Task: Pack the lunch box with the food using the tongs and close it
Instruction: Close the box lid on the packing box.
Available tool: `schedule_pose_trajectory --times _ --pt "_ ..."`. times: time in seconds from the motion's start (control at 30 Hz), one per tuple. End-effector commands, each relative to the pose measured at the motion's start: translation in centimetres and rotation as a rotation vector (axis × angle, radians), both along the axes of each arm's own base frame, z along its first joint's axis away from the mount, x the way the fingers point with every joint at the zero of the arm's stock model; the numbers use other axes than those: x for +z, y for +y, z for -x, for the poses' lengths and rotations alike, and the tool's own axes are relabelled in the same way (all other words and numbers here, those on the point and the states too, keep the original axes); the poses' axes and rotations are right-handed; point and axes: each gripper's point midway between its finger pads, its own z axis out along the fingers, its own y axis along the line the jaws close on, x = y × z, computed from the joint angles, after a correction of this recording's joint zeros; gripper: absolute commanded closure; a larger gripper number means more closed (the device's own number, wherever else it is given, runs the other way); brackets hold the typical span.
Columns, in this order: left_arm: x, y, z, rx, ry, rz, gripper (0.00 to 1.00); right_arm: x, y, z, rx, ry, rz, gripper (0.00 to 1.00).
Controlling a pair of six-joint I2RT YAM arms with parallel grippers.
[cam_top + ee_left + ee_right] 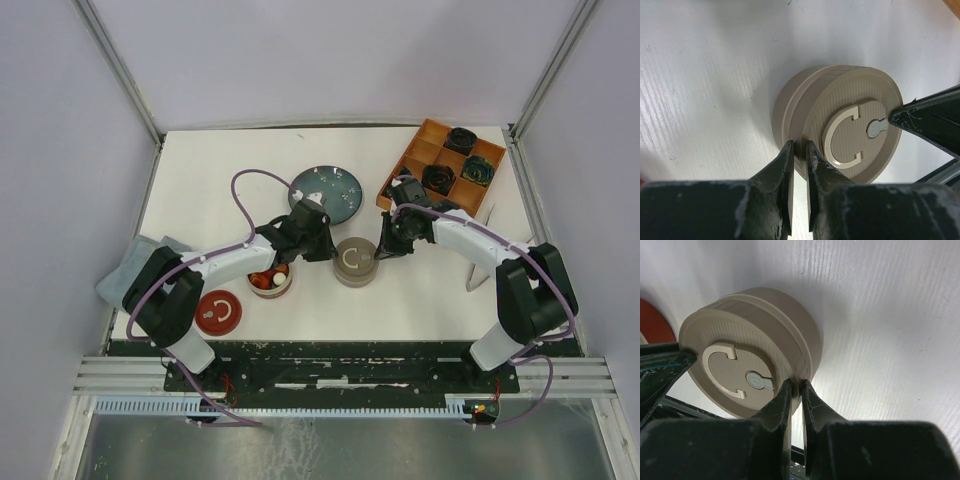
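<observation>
While its jaws are drawn together to a thin slit, the left gripper (799,150) rests its fingertips against the side wall of the round beige lunch box (850,95), just under the lid's rim. Whether it pinches anything there cannot be told. The right gripper (796,388) is clenched the same way, its tips touching the opposite side of the box at the rim. The box, lid on, sits directly between the two grippers, right at the fingertips of each. The food (270,279), white and orange pieces, lies in a small open pot (262,291) just behind the left gripper, partly under that arm. The tongs (476,276) lie flat on the table well behind the right gripper, passing beneath its arm, with nothing touching them.
</observation>
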Motion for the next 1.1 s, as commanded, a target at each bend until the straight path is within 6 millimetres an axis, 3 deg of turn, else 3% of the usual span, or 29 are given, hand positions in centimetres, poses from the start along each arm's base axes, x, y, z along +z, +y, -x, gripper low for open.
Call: schedule_pose_trajectory --times 0.0,0.27,1.07 --pt "0.9 0.1 -1.5 -0.018 -0.066 -0.026 0.97 1.3 0.5 -1.1 -0.004 -0.036 -0.01 0.96" --pt "0.5 0.4 -1.1 -0.01 -0.059 -0.019 0.97 1.8 0.7 -1.0 -0.001 -0.045 -0.018 0.95" --pt "-0.2 0.2 -0.7 -0.023 -0.046 -0.006 0.93 -0.9 -0.7 0.1 -0.038 0.0 0.048 0.89"
